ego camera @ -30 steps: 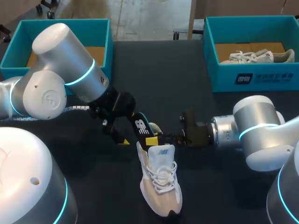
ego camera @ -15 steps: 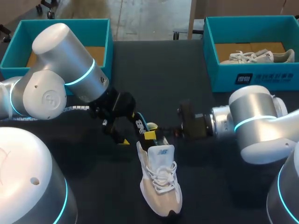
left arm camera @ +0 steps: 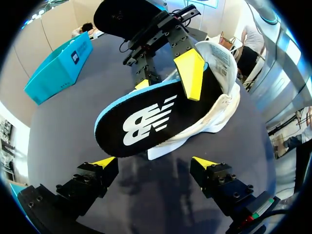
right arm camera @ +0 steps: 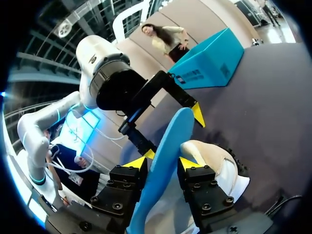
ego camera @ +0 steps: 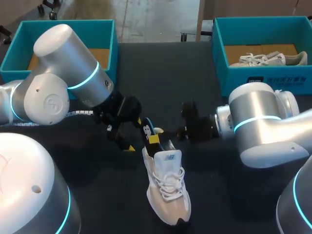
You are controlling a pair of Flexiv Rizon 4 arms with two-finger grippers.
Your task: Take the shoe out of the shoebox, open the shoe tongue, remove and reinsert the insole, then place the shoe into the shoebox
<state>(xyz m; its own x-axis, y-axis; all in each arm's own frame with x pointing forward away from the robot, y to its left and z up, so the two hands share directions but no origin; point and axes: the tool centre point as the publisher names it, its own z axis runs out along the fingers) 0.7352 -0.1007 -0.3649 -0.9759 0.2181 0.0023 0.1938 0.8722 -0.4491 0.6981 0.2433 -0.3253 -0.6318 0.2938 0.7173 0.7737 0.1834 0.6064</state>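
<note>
Right end effector (right arm camera: 162, 163) is part open around the insole (left arm camera: 146, 117), not yet closed on it, one yellow tip off each face, roughly mid-length. The insole's front end seems tucked into the mouth of the shoe (ego camera: 168, 192), with its heel end poking up and out. The shoe lies by the middle of the bench's near edge, toe toward that edge, well apart from the left shoebox (ego camera: 111, 39) and the right shoebox (ego camera: 231, 75) at the far corners. Left end effector (left arm camera: 155, 162) has its fingers spread wide just short of the insole's heel end, touching nothing.

My read: this is the insole bit of the job, but I can't tell whether it's coming out or going back in. Either way nothing's pinning the shoe, so slide the insole along the shoe's length, not sideways, or the whole shoe gets dragged. I'd put the left one on the heel collar to steady it. The insole looks floppy, so go slow or it'll buckle at the opening.
</note>
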